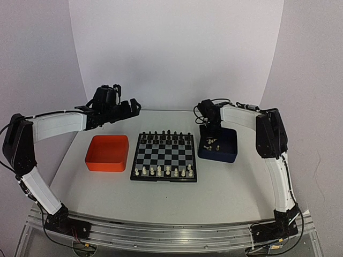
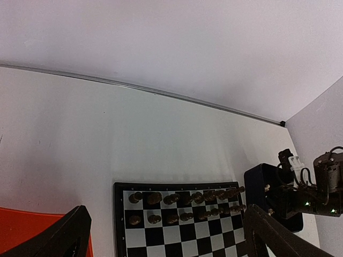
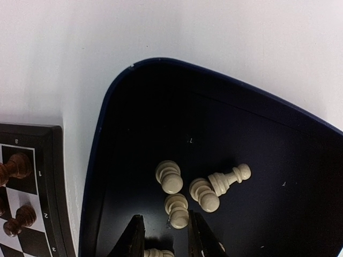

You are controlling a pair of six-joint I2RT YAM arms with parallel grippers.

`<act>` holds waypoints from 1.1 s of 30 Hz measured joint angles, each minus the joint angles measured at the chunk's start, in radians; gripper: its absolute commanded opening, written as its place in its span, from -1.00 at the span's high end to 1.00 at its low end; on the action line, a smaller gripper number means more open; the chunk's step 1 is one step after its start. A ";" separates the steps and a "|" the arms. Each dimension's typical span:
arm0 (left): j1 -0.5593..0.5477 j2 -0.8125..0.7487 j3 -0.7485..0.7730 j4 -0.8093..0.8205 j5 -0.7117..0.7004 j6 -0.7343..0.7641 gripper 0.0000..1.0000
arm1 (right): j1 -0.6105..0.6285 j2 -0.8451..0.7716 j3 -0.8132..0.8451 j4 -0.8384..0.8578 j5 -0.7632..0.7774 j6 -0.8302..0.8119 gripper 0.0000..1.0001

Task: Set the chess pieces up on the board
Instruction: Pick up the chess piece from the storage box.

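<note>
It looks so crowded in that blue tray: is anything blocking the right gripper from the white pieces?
Nothing visible does. The right gripper is down inside the tray, with a white pawn right at its fingertips. The other white pieces lie loose just beyond, none covered.

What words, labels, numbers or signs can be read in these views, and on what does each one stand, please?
On the board rim: small white coordinate marks beside the squares, too small and blurred to read reliably.
On the dark blue tray and the orange tray: no text visible.
</note>
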 measured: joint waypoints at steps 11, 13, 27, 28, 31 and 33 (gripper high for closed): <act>0.000 0.014 0.004 0.000 0.001 0.001 -0.99 | -0.006 0.008 0.000 0.000 0.009 -0.012 0.59; 0.000 0.014 0.004 0.000 0.001 0.001 -0.99 | -0.007 0.011 0.000 0.000 0.009 -0.013 0.61; 0.000 0.014 0.004 0.000 0.002 0.001 -0.99 | -0.014 0.026 0.013 0.000 0.018 -0.025 0.97; 0.000 0.014 0.004 0.000 0.002 0.001 -0.99 | -0.014 0.026 0.013 0.000 0.018 -0.027 0.99; 0.000 0.014 0.004 0.001 0.002 0.001 -1.00 | -0.015 0.026 0.013 0.000 0.015 -0.030 1.00; 0.000 0.014 0.004 0.001 0.002 0.001 -0.99 | -0.015 0.025 0.012 0.000 0.011 -0.032 1.00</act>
